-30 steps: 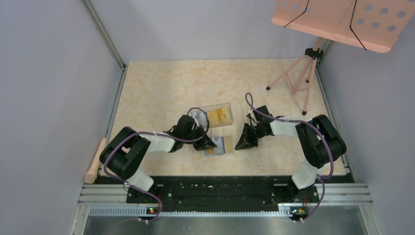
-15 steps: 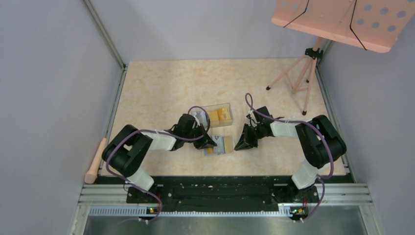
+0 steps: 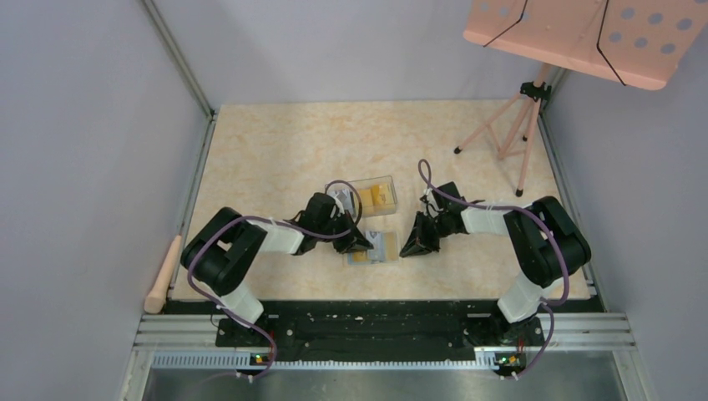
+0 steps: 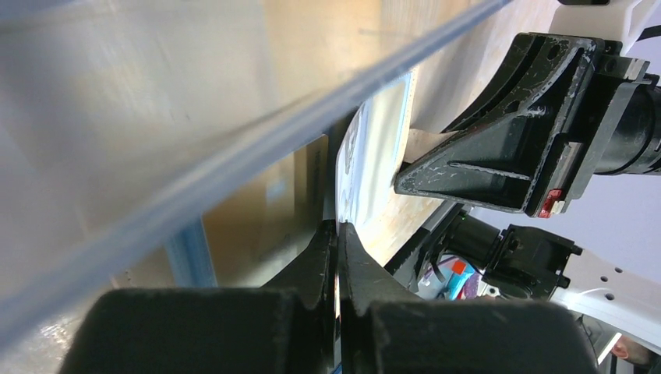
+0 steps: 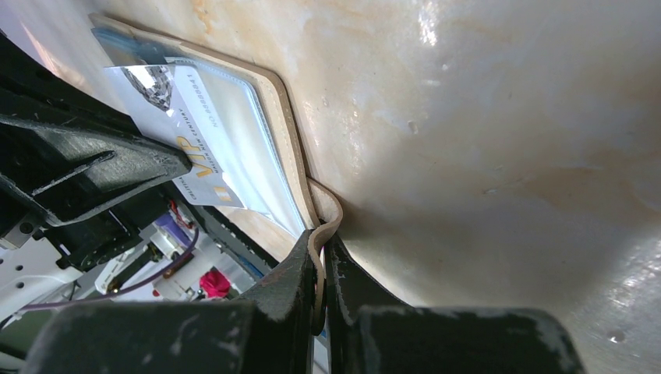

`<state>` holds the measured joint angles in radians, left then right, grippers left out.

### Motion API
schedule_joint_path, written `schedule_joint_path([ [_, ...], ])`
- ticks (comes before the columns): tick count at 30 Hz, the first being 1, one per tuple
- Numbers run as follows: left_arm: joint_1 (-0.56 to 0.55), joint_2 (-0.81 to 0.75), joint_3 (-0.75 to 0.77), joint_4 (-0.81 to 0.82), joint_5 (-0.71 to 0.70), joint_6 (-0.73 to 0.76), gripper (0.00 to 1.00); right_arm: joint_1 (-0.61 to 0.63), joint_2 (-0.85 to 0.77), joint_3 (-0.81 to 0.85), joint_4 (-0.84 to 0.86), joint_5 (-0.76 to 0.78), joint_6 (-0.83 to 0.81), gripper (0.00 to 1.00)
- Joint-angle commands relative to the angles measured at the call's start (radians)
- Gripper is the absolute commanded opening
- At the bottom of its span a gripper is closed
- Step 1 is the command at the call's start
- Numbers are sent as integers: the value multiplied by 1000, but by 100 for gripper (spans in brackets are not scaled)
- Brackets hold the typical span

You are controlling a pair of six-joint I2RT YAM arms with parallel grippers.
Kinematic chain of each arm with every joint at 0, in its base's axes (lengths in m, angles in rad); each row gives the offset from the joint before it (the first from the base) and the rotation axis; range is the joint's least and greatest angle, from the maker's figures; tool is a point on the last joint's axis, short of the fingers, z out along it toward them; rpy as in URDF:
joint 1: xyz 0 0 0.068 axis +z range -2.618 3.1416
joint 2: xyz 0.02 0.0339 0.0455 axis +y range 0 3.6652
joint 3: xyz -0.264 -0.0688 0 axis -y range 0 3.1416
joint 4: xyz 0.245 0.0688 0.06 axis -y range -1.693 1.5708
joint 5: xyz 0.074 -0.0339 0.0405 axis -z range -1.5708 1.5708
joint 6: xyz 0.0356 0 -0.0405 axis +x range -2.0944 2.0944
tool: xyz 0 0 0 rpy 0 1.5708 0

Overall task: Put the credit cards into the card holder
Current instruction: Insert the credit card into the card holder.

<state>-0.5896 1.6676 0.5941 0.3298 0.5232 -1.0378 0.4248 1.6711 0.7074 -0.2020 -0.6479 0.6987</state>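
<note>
Glossy marbled tabletop point(image 3: 275, 150) bears flat tan card holder point(image 5: 242, 117) (rounded corners).

- The clear box point(image 3: 373, 195) stands just behind the card holder point(image 3: 384, 247), closing its far side.
- Open table point(image 3: 275, 150) lies beyond; a tripod point(image 3: 509, 138) occupies the far-right corner.

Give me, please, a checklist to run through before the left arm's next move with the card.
1. Right gripper shut on the tab of the card holder: ok.
2. Left gripper shut on a credit card: ok.
3. Card holder lying open on the table: ok.
4. Credit card's leading edge inside the window pocket: cannot tell.
5. More cards in the clear box: ok.
</note>
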Motion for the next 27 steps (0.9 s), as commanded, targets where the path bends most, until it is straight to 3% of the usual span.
schedule_joint_path([
  [1, -11, 32, 14, -13, -18, -5, 0, 22, 17, -18, -15, 16, -23, 0],
  [4, -19, 29, 32, -47, -19, 11, 0, 22, 19, -17, -16, 14, -21, 0],
  [9, -43, -11, 105, -200, -77, 91, 35, 22, 18, -17, -16, 10, -22, 0],
  [12, -62, -24, 160, -319, -127, 143, 44, 23, 19, -14, -15, 9, -21, 0],
  [19, -101, 29, 302, -527, -196, 223, 49, 22, 24, -8, -18, 6, -27, 0],
  [27, -155, 139, 450, -597, -127, 269, 49, 22, 29, -2, -19, 1, -32, 0],
])
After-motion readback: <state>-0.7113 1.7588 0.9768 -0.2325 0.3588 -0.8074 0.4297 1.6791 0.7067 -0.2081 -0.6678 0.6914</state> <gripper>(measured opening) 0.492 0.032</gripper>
